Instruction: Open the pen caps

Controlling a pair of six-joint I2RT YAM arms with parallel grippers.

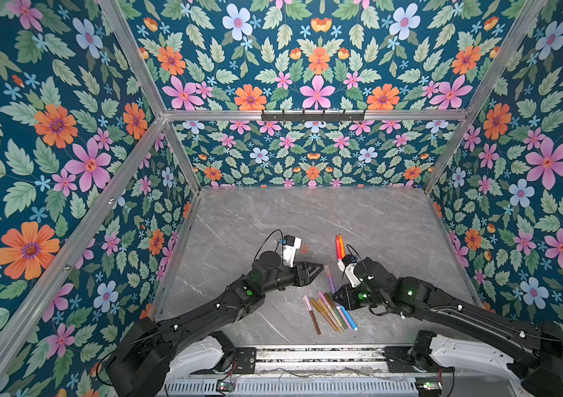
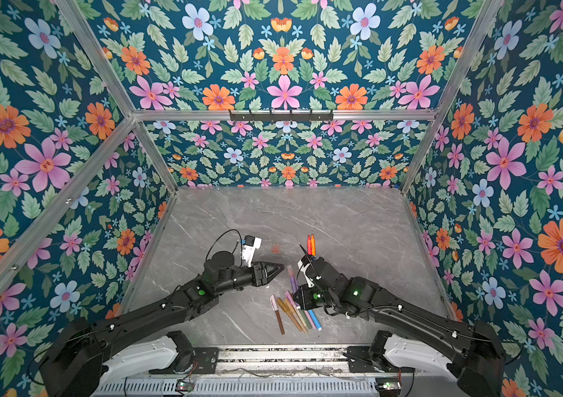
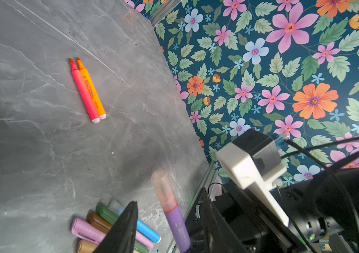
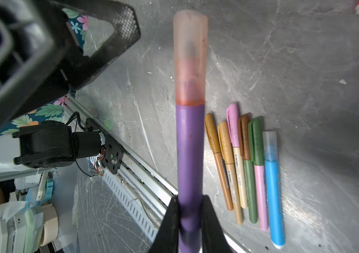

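Right wrist view: right hand (image 4: 190, 198) clamps the purple pen (image 4: 190, 153), peach cap (image 4: 190, 57) on; left hand (image 1: 318, 268) parted, empty. Two far pens (image 3: 87, 92) lie uncapped; the near row (image 4: 253, 170) is capped.

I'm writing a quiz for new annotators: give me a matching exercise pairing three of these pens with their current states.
Things:
1. purple pen
2. red pen
3. blue pen

States:
A. uncapped, lying beside the orange pen
B. capped, at the end of the row of pens on the table
C. capped, clamped in the right gripper

Pairs: 1-C, 2-A, 3-B
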